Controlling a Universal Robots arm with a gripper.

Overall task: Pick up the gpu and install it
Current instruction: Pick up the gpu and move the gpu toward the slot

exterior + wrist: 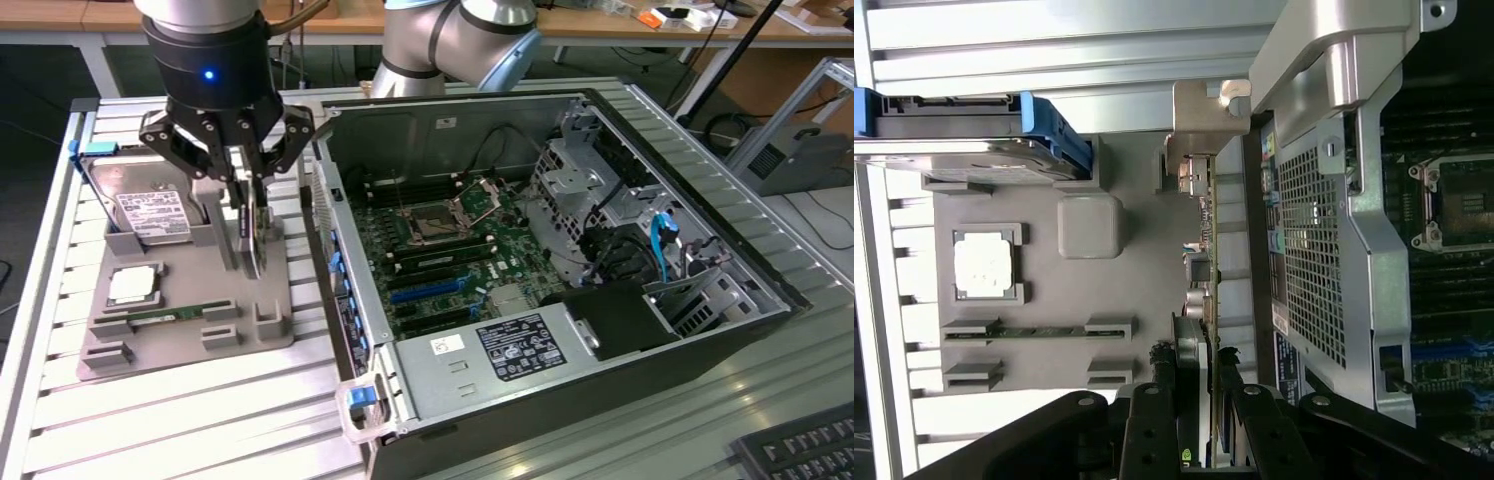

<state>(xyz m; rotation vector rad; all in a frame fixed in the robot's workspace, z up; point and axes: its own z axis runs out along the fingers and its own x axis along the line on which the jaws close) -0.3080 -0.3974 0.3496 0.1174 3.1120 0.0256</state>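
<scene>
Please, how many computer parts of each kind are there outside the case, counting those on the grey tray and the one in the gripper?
hard drive: 1
processor chip: 1
memory stick: 1
gpu, held in the gripper: 1
Total: 4

Room inventory, as I see it: ribbed metal desk (pixel 200 420), brightly lit. Beyond its far edge, wooden-topped tables (pixel 67 18). Off the desk on the exterior view's right, aluminium frame (pixel 817 100) and grey floor (pixel 814 215). At its near corner, black keyboard (pixel 801 450).
</scene>
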